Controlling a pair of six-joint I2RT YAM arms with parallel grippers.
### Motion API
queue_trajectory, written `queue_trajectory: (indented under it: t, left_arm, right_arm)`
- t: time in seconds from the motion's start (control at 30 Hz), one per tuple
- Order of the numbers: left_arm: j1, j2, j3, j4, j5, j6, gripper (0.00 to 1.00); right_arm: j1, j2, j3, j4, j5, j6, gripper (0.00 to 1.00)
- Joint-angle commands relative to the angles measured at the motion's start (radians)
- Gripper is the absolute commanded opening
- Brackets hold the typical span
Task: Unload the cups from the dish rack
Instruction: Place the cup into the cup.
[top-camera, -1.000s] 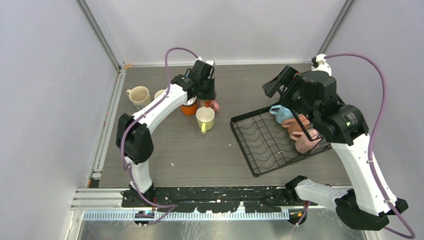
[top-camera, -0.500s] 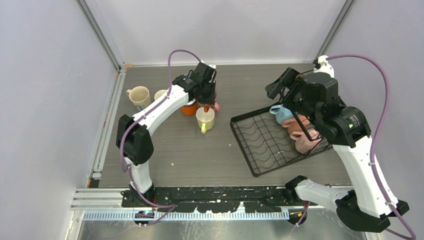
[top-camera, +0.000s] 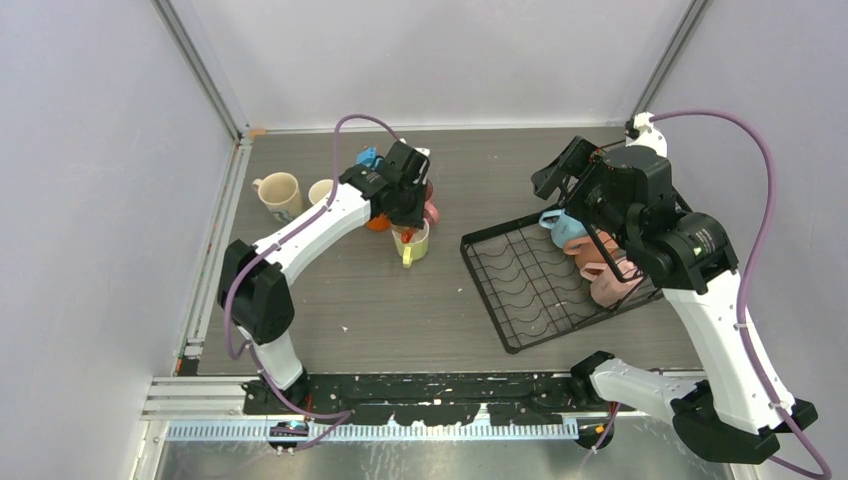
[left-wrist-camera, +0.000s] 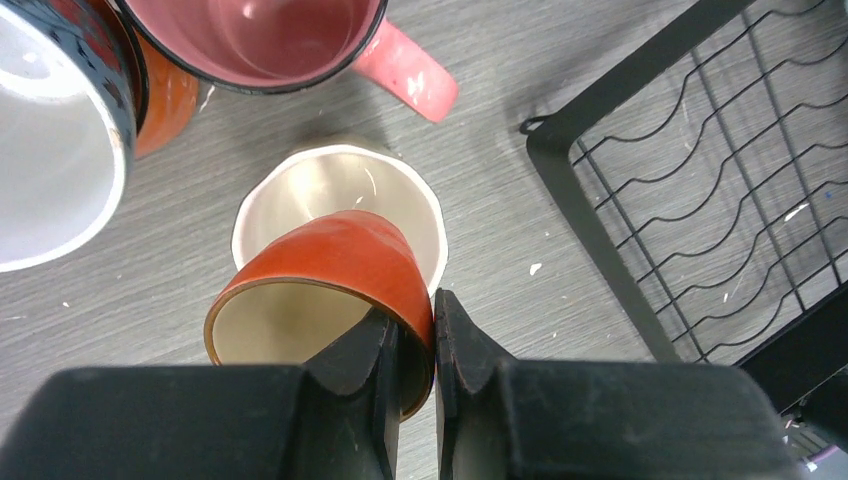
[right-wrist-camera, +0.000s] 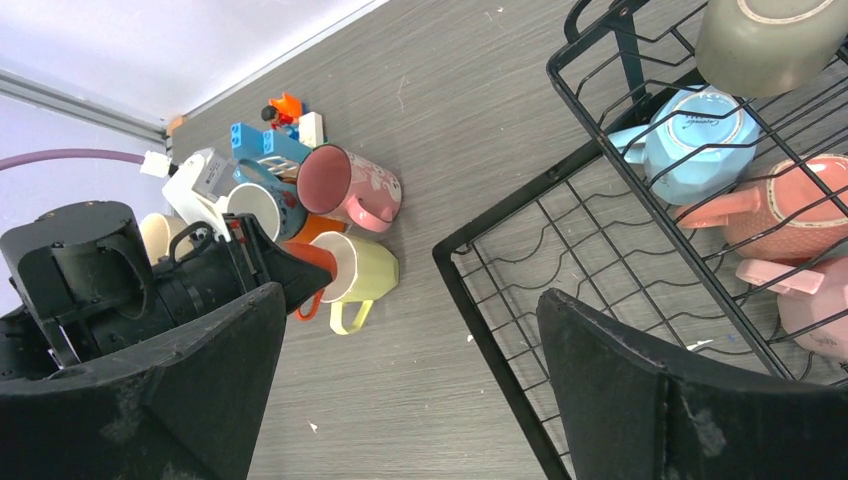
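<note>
Several mugs unloaded near table far-left corner; left gripper clamped on orange mug rim above yellow mug; right gripper jaws wide apart over rack; blue mug, pink mugs left inside, roughly halfway.

Left claw pinched nearly together, right claw spread fully wide.

Left claw carried orange cup over the yellow cup.

Grey wood-grain table with a black wire dish rack, scattered cups, toy blocks.
</note>
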Motion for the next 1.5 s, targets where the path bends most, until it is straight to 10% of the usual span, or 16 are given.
queue_trajectory:
  t: [0.0, 1.47]
  left_arm:
    - [-0.012, -0.047, -0.013, 0.017, 0.01, -0.002, 0.0]
    - [-0.012, 0.074, -0.006, 0.063, 0.028, 0.02, 0.2]
  right_arm:
    - [0.002, -0.014, -0.006, 0.023, 0.025, -0.011, 1.0]
    - [0.002, -0.027, -0.05, 0.019, 0.045, -0.018, 1.0]
